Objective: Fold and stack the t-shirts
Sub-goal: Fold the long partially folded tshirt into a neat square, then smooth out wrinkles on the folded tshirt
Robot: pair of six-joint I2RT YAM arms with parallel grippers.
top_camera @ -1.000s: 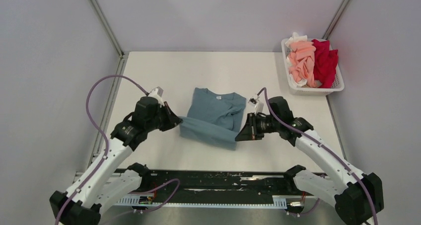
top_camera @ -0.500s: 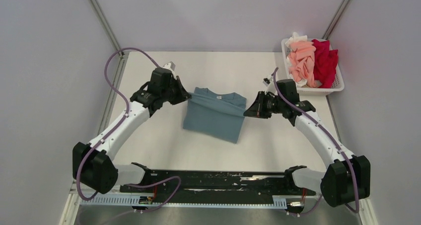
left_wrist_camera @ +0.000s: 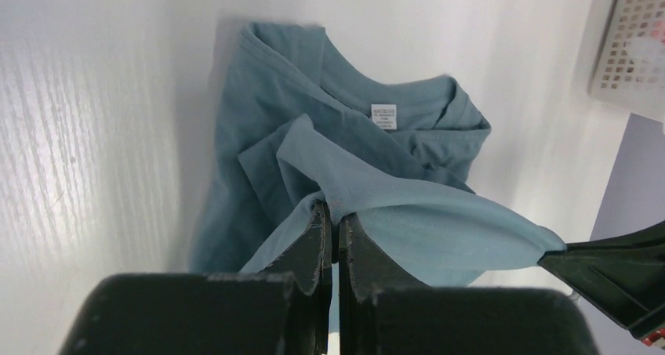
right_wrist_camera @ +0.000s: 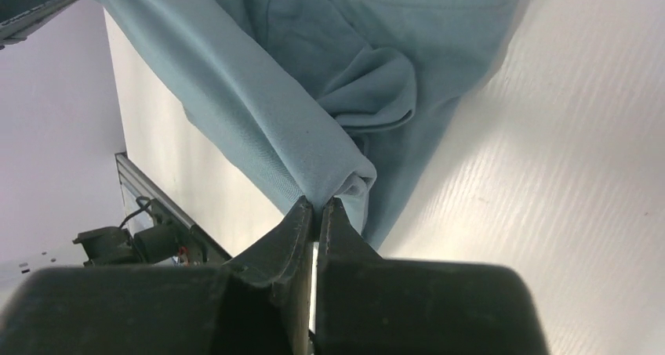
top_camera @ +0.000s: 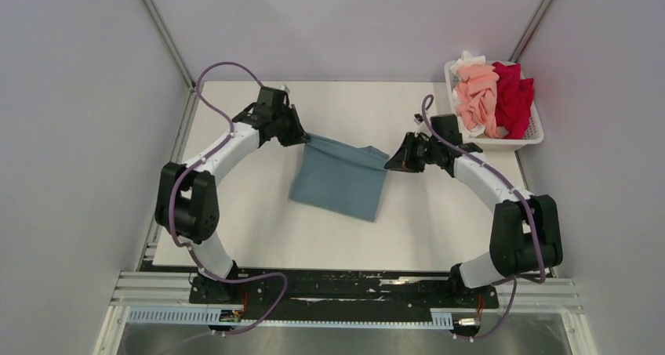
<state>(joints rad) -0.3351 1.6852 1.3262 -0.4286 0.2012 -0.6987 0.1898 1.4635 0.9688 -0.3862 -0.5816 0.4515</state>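
A dusty blue-grey t-shirt lies mid-table, folded over on itself. My left gripper is shut on its far left corner, and my right gripper is shut on its far right corner. The held edge stretches between them, lifted over the shirt's collar end. In the left wrist view the gripper pinches the cloth, with the white neck label beyond. In the right wrist view the gripper pinches a folded edge of the shirt. Salmon pink, crimson red and white shirts sit in the basket.
A white slatted plastic basket stands at the table's far right corner. Grey walls enclose the table on the left, back and right. A black rail runs along the near edge by the arm bases.
Both grippers have carried the shirt's near edge away from the arm bases and over the shirt toward the collar end. The collar and label are now covered in the top view.
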